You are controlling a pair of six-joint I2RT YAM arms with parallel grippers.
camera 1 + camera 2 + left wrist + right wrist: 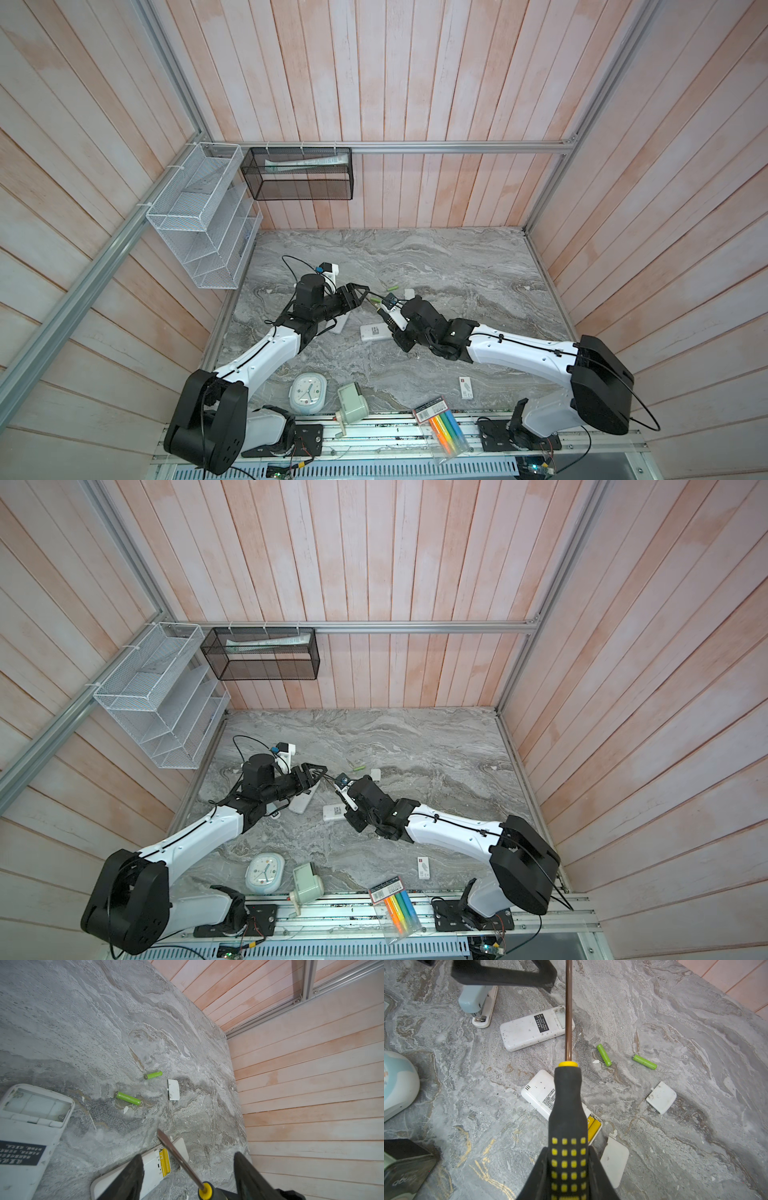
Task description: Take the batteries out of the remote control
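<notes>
Grey marble table, two arms over it. Two white remotes lie face down with their hatches off: one remote has a bare bay, the other remote holds two yellow batteries side by side. The right gripper clamps the one screwdriver by its handle. The left gripper has its jaws wide apart, with the shaft between them. Two loose covers lie on the table. Two green batteries lie on the marble, apart.
</notes>
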